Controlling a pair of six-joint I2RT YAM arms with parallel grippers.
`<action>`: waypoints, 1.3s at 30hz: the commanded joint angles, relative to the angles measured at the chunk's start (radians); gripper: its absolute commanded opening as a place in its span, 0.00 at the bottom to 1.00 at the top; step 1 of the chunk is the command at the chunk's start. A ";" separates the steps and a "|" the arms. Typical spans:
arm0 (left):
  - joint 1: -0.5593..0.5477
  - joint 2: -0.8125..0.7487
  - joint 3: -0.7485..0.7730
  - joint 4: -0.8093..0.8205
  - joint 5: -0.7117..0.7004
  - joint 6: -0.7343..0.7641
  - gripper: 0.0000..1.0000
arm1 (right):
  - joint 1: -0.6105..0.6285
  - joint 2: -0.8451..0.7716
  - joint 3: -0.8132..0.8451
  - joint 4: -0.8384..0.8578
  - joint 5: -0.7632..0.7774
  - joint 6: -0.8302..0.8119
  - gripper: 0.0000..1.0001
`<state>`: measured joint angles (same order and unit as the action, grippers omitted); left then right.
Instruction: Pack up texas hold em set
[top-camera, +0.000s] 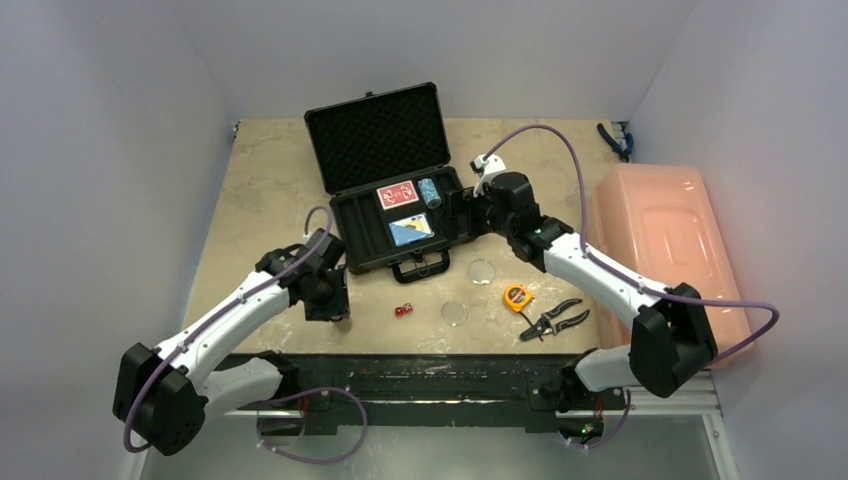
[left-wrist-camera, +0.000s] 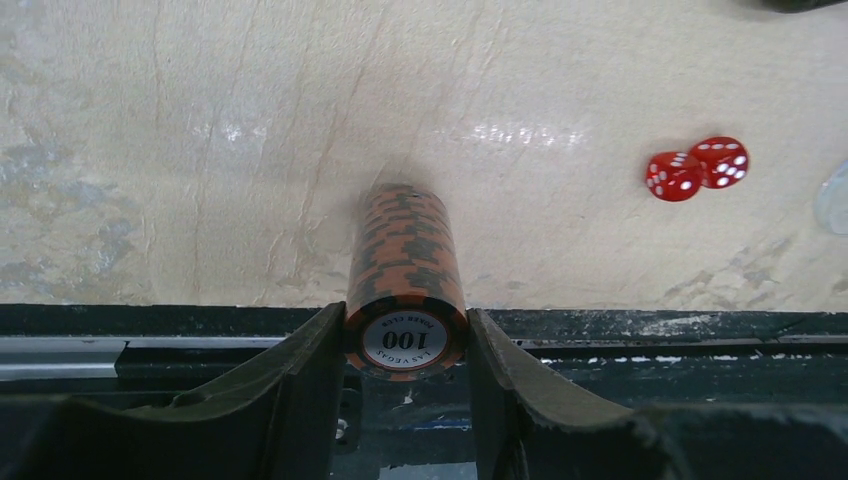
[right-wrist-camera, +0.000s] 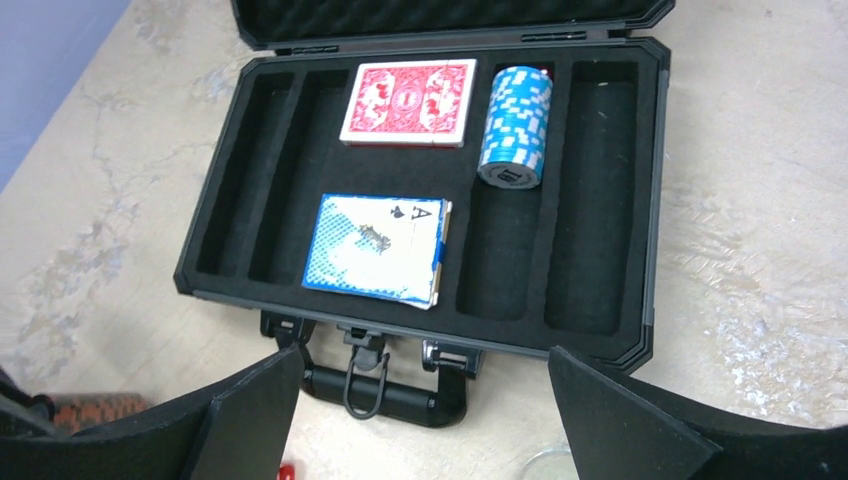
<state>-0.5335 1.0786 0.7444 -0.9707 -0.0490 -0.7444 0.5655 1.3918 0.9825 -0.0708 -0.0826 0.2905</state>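
- Seen from above, red dice (left-wrist-camera: 674, 176) sit at 3 o'clock of the left gripper (top-camera: 335, 312); clear discs (top-camera: 481, 270), tape measure (top-camera: 516, 297) and pliers (top-camera: 553, 320) lie further that way.
- Open briefcase (top-camera: 375, 140) at 1 o'clock holds red deck (right-wrist-camera: 408, 102), blue deck (right-wrist-camera: 378, 248) and blue chip stack (right-wrist-camera: 515, 125).
- Left arm reaches low, claw clamped on orange chip stack (left-wrist-camera: 405, 250) near the table's front edge.
- The stack is roughly upright, long axis 6-to-12 in the wrist view, "100" face at 6.
- Right gripper (right-wrist-camera: 425, 420) is by the case's 3 o'clock side, spread wide, grasping nothing.

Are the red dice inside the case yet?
No, both red dice lie on the table, outside the open briefcase.
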 joint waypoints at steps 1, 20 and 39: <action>-0.006 -0.014 0.099 0.008 0.029 0.074 0.00 | 0.005 -0.050 -0.046 0.119 -0.072 -0.034 0.99; -0.006 0.035 0.298 -0.056 0.095 0.264 0.00 | 0.124 -0.122 -0.201 0.329 -0.304 -0.134 0.99; -0.005 0.132 0.517 -0.120 0.210 0.327 0.00 | 0.249 -0.142 -0.361 0.595 -0.444 -0.345 0.99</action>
<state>-0.5335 1.2064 1.1847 -1.0931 0.0845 -0.4301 0.7872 1.2957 0.6491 0.3878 -0.4915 0.0151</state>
